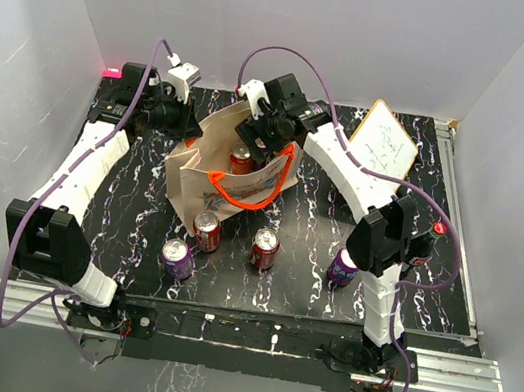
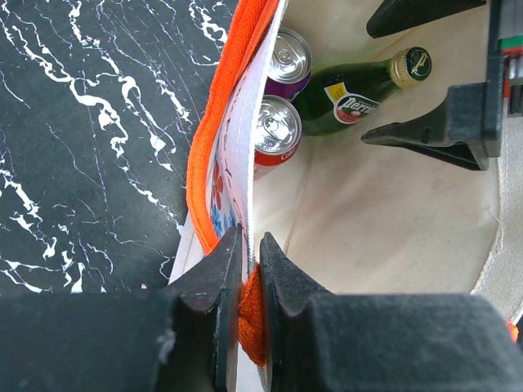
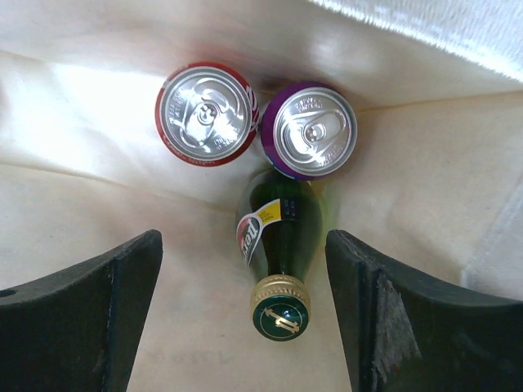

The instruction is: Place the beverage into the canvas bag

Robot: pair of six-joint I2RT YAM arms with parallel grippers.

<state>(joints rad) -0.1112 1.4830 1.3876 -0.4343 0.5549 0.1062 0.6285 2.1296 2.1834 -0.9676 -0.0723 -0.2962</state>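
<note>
Black marbled tabletop (image 1: 140,195), white walls on three sides: your boxy beige canvas bag (image 1: 211,152) stands open just past the table's centre, toward 12 o'clock. Your left gripper (image 2: 252,261) is clenched on the bag's rim at its 10 o'clock side, pinching cloth and orange loop handle (image 2: 216,139) together. Your right gripper (image 3: 243,269) hangs over the bag's mouth, jaws spread wide and holding nothing. Below them the green glass bottle (image 3: 278,237) lies on its side on the bag's floor, cap toward 6 o'clock in the right wrist view. At its base stand a red aluminium can (image 3: 208,114) at 11 o'clock and a purple aluminium can (image 3: 315,139) at 1 o'clock, touching each other. Outside, two loose red cans (image 1: 206,231) stand at the bag's 6 o'clock, a loose purple can (image 1: 177,258) at 7 o'clock, another purple one (image 1: 343,268) at 4 o'clock. A white handwritten board (image 1: 386,139) leans at 2 o'clock.
</note>
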